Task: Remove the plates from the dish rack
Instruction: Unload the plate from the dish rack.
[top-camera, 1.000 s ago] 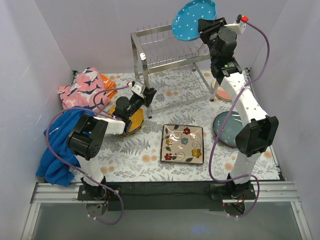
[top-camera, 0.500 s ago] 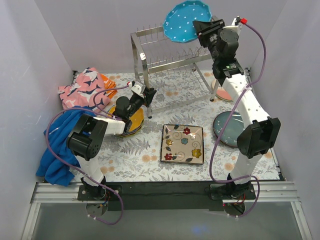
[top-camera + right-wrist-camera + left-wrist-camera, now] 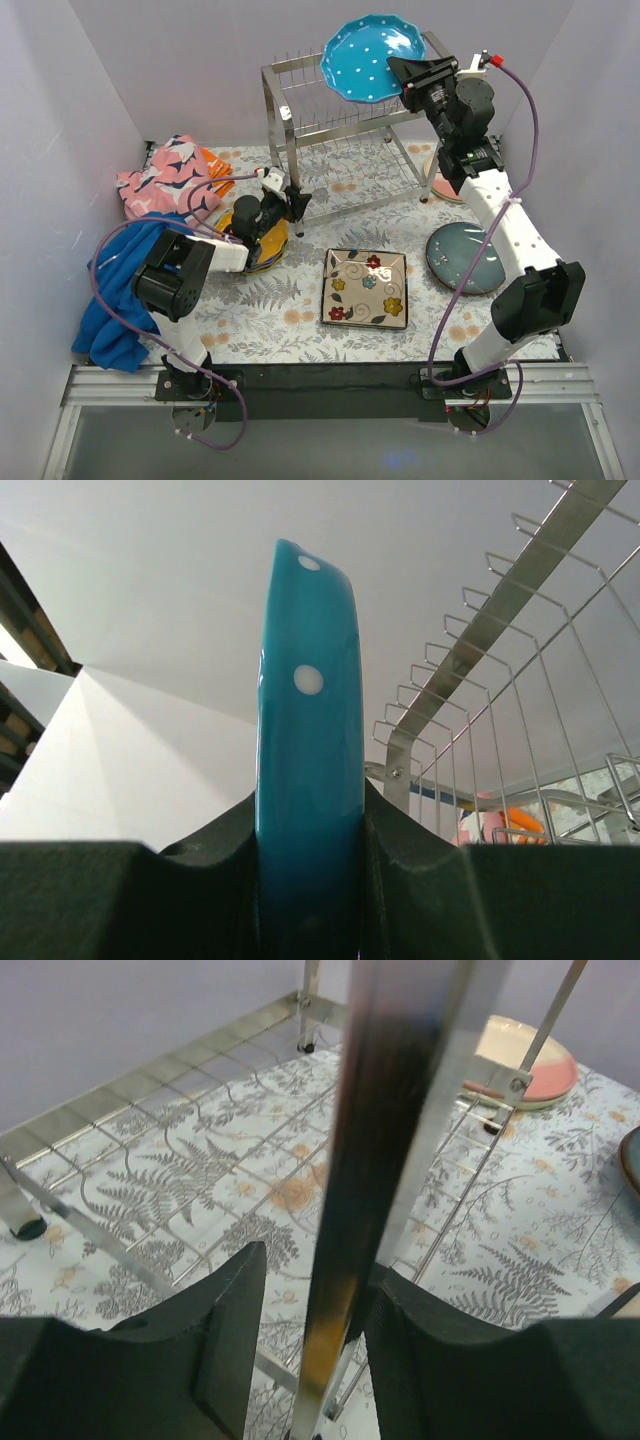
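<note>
My right gripper [image 3: 405, 72] is shut on the rim of the teal dotted plate [image 3: 372, 58] and holds it tilted in the air above the top of the chrome dish rack [image 3: 330, 110]. In the right wrist view the plate's edge [image 3: 308, 730] stands between my fingers [image 3: 420, 880], with the rack's slot wires [image 3: 500, 680] to the right. My left gripper [image 3: 295, 200] is low at the rack's front left leg. In the left wrist view its jaws [image 3: 318, 1270] are open around that leg [image 3: 380, 1140]. No plates show in the rack's slots.
A cream square floral plate [image 3: 366, 288] lies mid-table. A dark blue-grey plate [image 3: 468, 256] and a pink and cream stack [image 3: 445, 185] lie at right. An orange and dark stack [image 3: 262, 245] sits under my left arm. Pink [image 3: 165, 175] and blue [image 3: 120, 290] cloths lie at left.
My right gripper has swung the teal plate left and tipped it from nearly upright toward flat. The right forearm has shifted right. The left arm has barely moved.
</note>
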Action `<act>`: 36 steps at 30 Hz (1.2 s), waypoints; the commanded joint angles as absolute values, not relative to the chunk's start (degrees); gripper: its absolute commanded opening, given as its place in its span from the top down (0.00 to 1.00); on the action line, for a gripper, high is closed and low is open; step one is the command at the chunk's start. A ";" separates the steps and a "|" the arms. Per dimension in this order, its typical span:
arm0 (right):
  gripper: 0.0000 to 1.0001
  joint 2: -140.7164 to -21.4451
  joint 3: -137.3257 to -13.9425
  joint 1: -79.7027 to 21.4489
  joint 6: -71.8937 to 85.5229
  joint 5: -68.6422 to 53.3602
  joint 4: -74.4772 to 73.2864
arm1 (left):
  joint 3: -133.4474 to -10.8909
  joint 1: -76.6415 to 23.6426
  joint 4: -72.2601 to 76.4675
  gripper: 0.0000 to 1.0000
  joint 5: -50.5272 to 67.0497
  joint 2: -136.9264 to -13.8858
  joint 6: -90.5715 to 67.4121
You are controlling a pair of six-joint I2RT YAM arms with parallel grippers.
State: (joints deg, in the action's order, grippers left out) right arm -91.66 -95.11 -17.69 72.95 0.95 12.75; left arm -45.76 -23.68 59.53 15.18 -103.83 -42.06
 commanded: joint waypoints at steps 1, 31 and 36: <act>0.99 -87.63 -95.36 -16.79 81.11 -1.73 28.38 | -44.74 -23.20 56.25 0.59 13.27 -99.41 -42.01; 0.99 -72.70 -70.70 -16.43 87.55 -18.54 37.09 | -39.98 -23.20 38.00 0.35 -2.95 -73.93 -53.08; 0.99 -68.48 -65.92 -16.78 83.85 -22.05 37.09 | -44.73 -22.24 19.48 0.31 -13.70 -65.67 -60.19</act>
State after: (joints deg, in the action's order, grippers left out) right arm -73.28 -66.52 -16.16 84.55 -19.31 26.87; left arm -40.21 -23.29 35.86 -2.90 -72.07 -54.17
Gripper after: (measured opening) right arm 0.347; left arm 0.678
